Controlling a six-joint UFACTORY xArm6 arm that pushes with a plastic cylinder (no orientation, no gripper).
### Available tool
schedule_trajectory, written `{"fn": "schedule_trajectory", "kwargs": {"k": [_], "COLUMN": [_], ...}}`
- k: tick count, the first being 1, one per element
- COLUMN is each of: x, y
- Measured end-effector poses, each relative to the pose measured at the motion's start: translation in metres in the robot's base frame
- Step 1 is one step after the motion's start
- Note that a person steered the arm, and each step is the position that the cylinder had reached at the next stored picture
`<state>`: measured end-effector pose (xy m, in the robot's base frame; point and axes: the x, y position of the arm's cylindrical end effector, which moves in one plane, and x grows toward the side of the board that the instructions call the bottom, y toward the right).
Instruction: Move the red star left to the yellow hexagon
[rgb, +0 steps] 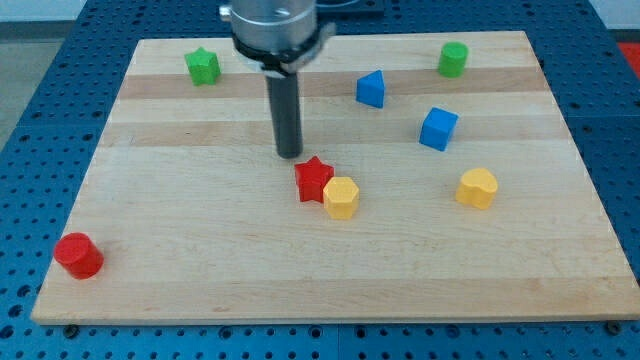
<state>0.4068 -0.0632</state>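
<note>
My tip (289, 154) is sitting on the wooden board (200, 260), just above and slightly to the view's left of the red star (313, 179). A thin gap seems to be showing between tip and star, but contact is hard to rule out. No pincer on this arm, only the straight dark rod (286, 110) hanging from the grey metal mount (273, 28) at the view's top, so nothing is opening, closing or gripping.

The red star is lying near the board's centre, touching the yellow hexagon (341, 197) along its lower right side. The hexagon is sitting to the view's right of the star and a little lower, so the star is already resting at the hexagon's left.

Other blocks are sitting well apart from this pair. A green star (203, 66) is lying near the top left corner. A green cylinder (453, 59) is standing near the top right. A blue block (371, 88), shape unclear and wedge-like, is sitting right of the rod. A blue cube (438, 128) is lying below and right of it. A second yellow block (477, 187), rounded, maybe heart-shaped, is sitting at the right, level with the hexagon. A red cylinder (78, 254) is standing near the bottom left corner.

The board is resting on a blue perforated table (50, 60).
</note>
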Motion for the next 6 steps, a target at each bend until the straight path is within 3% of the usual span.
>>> {"fn": "schedule_trajectory", "kwargs": {"k": [1,2,4,6], "x": [-0.002,0.032,0.044,0.033], "y": [0.04,0.083,-0.058,-0.075]}}
